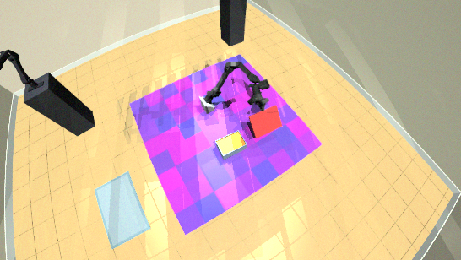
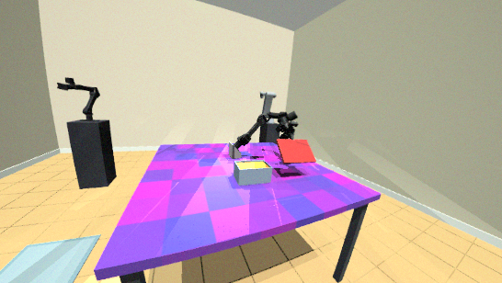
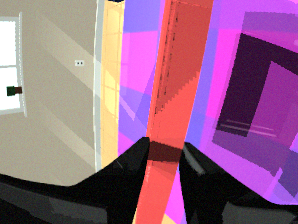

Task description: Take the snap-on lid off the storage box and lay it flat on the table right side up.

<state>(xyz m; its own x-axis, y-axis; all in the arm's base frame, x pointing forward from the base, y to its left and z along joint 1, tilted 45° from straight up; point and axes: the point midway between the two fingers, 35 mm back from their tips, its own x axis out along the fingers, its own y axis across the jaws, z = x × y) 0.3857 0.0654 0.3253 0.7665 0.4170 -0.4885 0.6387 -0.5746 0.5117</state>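
Observation:
The storage box [image 1: 224, 154] [image 2: 253, 176] is a pale grey open box with a yellow inside, standing upright on the table [image 1: 177, 211] [image 2: 193, 232]. The red lid [image 1: 266, 122] [image 2: 296, 151] is off the box and in the air to its right, tilted, with its shadow on the table below. My gripper [image 1: 263, 108] [image 3: 164, 145] is shut on the lid at its far edge. In the wrist view the lid [image 3: 182, 100] shows nearly edge-on as a long red band between the fingertips. The lid's underside is mostly hidden.
My arm's white base [image 1: 206, 104] [image 2: 234, 151] stands on the table behind the box. Another arm on a black pedestal [image 1: 59, 105] [image 2: 90, 153] stands off the table to the left. A second dark pedestal [image 1: 233, 25] is behind the table. A pale blue panel [image 1: 122, 211] lies on the floor at the left.

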